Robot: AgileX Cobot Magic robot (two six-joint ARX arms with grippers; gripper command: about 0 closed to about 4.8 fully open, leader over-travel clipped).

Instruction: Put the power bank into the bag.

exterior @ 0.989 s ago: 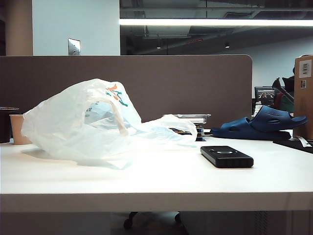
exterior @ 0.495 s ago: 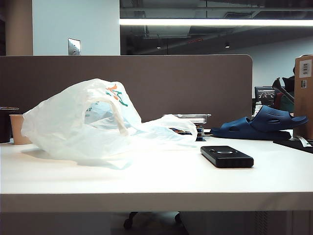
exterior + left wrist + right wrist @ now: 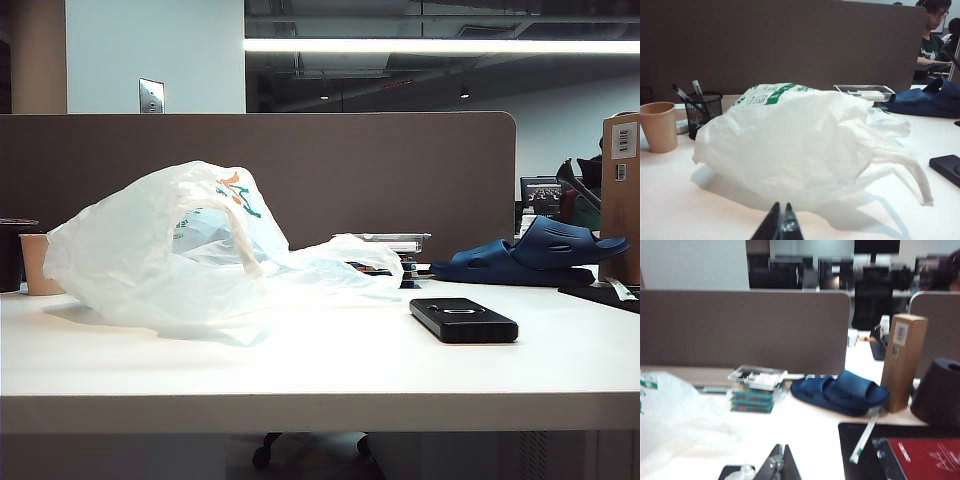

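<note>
Nothing is seen moved in the exterior view vs. the earlier frames. One bag (image 3: 190, 250) w/ green-orange logo, text unreadable, lies left on the table (image 3: 320, 380); one power bank (image 3: 463, 319) lies flat to its right, apart. Two blue sandals (image 3: 530, 255) are stacked behind. Left gripper (image 3: 781, 225) and right gripper (image 3: 780, 466) are closed, nothing held.
</note>
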